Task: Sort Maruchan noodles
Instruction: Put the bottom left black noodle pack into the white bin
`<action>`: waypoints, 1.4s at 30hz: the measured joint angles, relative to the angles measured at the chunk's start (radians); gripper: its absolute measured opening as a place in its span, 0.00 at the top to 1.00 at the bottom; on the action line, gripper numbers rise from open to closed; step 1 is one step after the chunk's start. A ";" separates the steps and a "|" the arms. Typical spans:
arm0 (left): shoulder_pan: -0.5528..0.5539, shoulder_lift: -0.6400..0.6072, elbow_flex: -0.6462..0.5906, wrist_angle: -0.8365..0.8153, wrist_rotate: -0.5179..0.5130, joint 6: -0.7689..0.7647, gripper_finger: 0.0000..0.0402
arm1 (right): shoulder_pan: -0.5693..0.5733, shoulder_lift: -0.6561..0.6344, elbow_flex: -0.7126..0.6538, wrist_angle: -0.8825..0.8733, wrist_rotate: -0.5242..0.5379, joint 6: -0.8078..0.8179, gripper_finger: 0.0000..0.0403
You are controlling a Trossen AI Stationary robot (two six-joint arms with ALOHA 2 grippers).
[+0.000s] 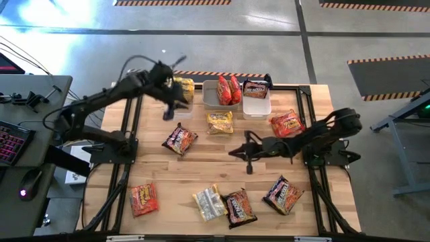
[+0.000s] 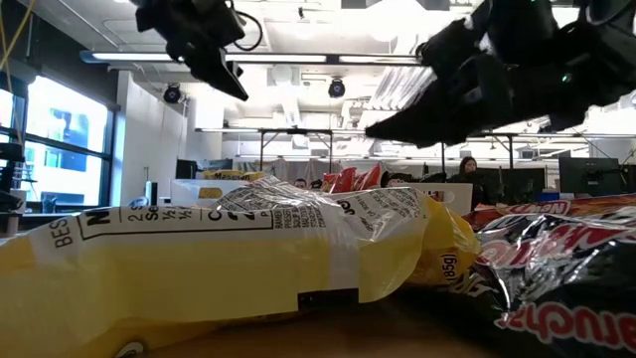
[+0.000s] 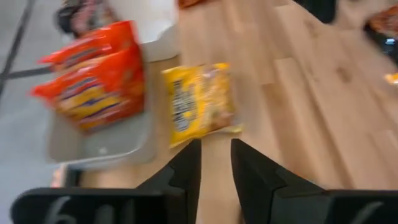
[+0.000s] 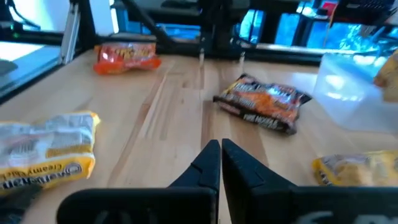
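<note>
Several light, crinkly, slippery noodle packets (image 1: 179, 138) lie loose, best pinched at a sealed edge; left gripper (image 3: 215, 163) slightly parted and empty, right gripper (image 4: 221, 163) closed, empty.

Wooden worktop (image 1: 222, 165) on a grey floor marked with striped hazard tape (image 1: 373, 7). Three tubs stand in a row at the far edge — left (image 1: 184, 107), middle (image 1: 213, 101) and right (image 1: 257, 107). A dark side desk (image 1: 33, 114) carries a keyboard (image 1: 10, 142) and mouse (image 1: 25, 193) — beyond, an office with a person (image 2: 467, 167).
</note>
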 joint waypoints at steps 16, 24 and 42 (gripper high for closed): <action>-0.390 -0.043 -0.647 1.042 0.028 -0.464 0.92 | 0.061 -0.274 -0.001 -0.429 0.061 0.153 1.00; -0.503 -0.044 -0.814 1.382 0.003 -0.619 0.94 | 0.093 -0.274 0.069 -0.587 0.038 0.150 0.95; -0.585 -0.043 -0.836 1.394 -0.153 -0.618 0.94 | 0.117 0.296 0.743 -1.244 -0.633 0.412 0.41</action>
